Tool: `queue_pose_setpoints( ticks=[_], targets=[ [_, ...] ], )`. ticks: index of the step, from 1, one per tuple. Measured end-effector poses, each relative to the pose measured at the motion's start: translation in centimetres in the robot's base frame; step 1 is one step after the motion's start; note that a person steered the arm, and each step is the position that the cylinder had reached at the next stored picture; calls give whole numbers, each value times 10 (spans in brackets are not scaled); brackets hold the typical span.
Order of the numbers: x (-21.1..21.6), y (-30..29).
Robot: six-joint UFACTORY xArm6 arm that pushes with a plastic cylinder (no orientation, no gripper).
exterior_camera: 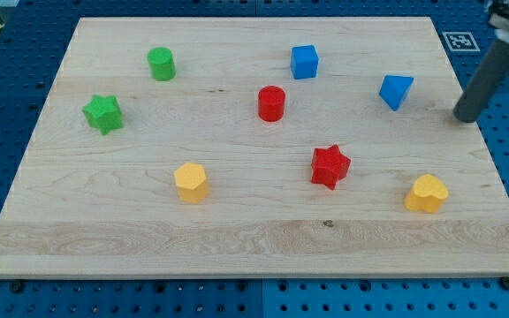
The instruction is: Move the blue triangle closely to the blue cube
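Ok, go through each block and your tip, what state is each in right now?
Blue triangle: untouched, apart from cube.
Blue cube: alone.
Red cylinder: upright.
Red star: flat.
Green cylinder: upright.
My tip: right of triangle, not touching.

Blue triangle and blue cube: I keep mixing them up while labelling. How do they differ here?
The blue cube shows square faces; the blue triangle is a wedge narrowing toward its lower end. The cube sits nearer the view's top and middle, above and right of the red cylinder; the triangle lies farther to the view's right, closer to my tip, which stands apart from it. Both are the same blue and look similar in size.
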State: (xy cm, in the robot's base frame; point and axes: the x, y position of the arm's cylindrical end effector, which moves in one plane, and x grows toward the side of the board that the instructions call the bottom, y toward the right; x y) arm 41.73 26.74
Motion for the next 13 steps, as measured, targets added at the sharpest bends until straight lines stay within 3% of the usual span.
queue_pose_setpoints(
  ticks=[4, 7, 13],
  targets=[
    [-24, -57],
    [-21, -72],
    [-55, -105]
  ],
)
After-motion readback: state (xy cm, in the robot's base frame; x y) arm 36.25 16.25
